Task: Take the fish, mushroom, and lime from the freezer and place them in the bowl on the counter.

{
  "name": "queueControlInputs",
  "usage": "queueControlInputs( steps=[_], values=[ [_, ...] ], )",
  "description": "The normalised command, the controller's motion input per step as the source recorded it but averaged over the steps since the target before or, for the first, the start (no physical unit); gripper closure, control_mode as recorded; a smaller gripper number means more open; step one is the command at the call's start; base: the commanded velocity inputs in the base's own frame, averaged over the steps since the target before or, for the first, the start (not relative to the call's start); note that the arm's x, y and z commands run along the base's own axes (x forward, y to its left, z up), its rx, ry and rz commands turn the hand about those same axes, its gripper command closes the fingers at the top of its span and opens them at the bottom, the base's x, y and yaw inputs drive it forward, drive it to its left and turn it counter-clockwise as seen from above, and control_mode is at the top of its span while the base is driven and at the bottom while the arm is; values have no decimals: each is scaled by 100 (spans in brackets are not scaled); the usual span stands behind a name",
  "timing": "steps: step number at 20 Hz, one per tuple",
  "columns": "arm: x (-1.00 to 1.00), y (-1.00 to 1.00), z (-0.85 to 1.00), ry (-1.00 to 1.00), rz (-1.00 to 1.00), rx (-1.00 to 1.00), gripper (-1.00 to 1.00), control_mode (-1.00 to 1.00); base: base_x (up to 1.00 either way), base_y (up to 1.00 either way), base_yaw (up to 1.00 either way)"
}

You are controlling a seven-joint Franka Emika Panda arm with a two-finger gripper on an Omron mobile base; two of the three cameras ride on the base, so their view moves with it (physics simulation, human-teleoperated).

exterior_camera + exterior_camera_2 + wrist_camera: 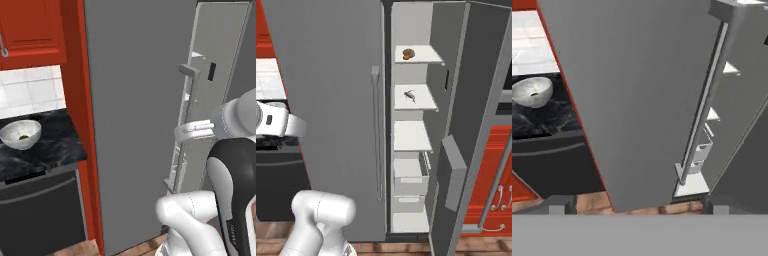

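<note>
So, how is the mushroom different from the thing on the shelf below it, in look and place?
The mushroom is a brown-orange domed lump, while the item below is a thin dark shape, too small to identify. The mushroom sits on the top shelf near its left edge; the dark item lies on the second shelf, closer to the middle. Both rest inside the open freezer, neither is touched.

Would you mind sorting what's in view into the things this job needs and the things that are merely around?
For the job:
mushroom, top shelf of the freezer
bowl, something dark inside, on the counter
gripper, open

Just there:
small dark thing on the second shelf, too small to identify
red cabinets
dishwasher
</note>
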Motion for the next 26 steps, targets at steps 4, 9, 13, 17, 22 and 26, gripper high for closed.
queueControlInputs(
  steps=[4,9,13,17,22,26],
  values=[
    [0,0,0,0,0,0,-100,100,6,-88,-7],
    [0,0,0,0,0,0,-100,100,39,-28,-20],
    [0,0,0,0,0,0,-100,100,62,0,-18],
    [0,0,0,0,0,0,-100,100,62,0,-16],
    [0,0,0,0,0,0,-100,100,21,-36,-3],
    [0,0,0,0,0,0,-100,100,0,-71,2]
  ],
)
